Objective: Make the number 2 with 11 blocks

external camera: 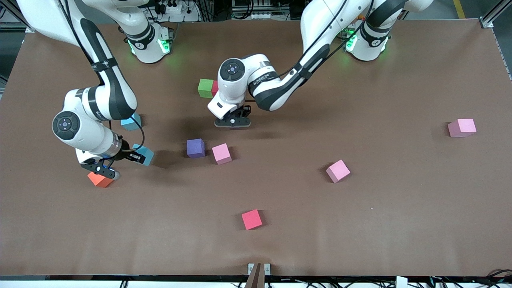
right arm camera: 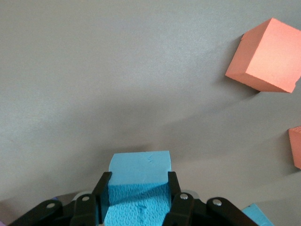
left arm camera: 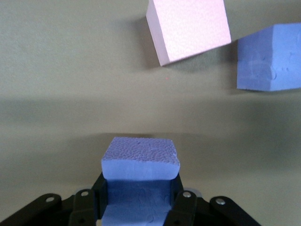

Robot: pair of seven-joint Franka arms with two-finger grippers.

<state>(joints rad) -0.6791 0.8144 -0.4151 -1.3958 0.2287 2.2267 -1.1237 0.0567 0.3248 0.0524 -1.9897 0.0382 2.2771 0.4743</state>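
Purple block (left arm camera: 140, 157) pinched in left hand (left arm camera: 139, 207); light blue block (right arm camera: 139, 170) pinched in right hand (right arm camera: 137, 205).

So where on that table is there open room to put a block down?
The widest bare stretch lies toward the camera, on the left arm's side. The strip nearest the camera holds only a red block. It is crowded around the right hand and the purple block.

No text, label or number can be read anywhere; the small print on the left arm's (external camera: 276, 86) wrist link is too tiny to make out.
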